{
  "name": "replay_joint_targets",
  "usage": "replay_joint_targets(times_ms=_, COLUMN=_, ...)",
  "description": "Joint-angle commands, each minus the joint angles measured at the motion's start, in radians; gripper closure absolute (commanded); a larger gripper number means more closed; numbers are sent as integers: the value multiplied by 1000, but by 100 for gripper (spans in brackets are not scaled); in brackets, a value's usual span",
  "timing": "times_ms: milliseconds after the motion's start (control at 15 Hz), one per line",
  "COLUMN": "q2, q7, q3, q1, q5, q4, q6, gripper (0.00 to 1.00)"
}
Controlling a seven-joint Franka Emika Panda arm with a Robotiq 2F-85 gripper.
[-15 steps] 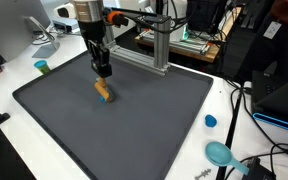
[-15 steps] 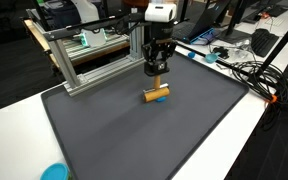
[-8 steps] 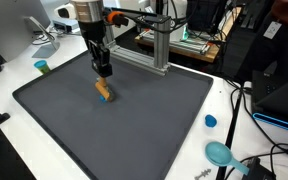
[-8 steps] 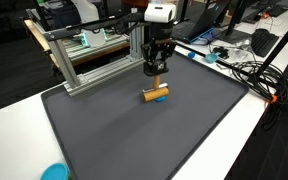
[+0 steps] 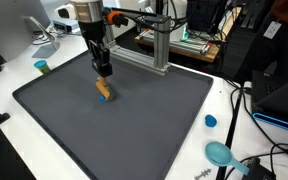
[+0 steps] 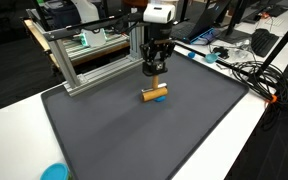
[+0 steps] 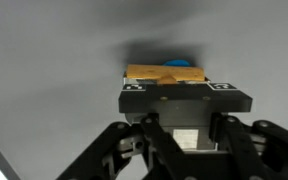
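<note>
A wooden roller point(image 5: 104, 90) with a blue lump of dough by it lies on the dark grey mat point(image 5: 154, 125); it also shows in the other exterior view as the wooden roller point(image 6: 156, 95). My gripper point(image 5: 103, 74) comes straight down onto it from above, and its dark fingers blend into the mat. In the wrist view the wooden roller point(image 7: 164, 73) sits right against the gripper point(image 7: 184, 92), with the blue lump point(image 7: 180, 63) behind it. The jaws stand closed in on the handle of the roller, which rests on the mat.
An aluminium frame point(image 6: 89, 60) stands along the mat's far side, just behind the arm. A small blue cap point(image 5: 210, 121) and a teal scoop point(image 5: 220, 153) lie on the white table beside the mat. Cables and monitors crowd the table edges.
</note>
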Motion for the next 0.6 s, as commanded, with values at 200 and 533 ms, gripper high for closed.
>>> replay_joint_targets(times_ms=200, q2=34, q7=-15, q3=-11, q1=-6, q5=-9, q4=-42, q6=-77, gripper=78)
replay_joint_targets(times_ms=533, q2=10, q7=-73, q3=8, q1=-17, q5=20, q4=-60, q6=-85, gripper=78)
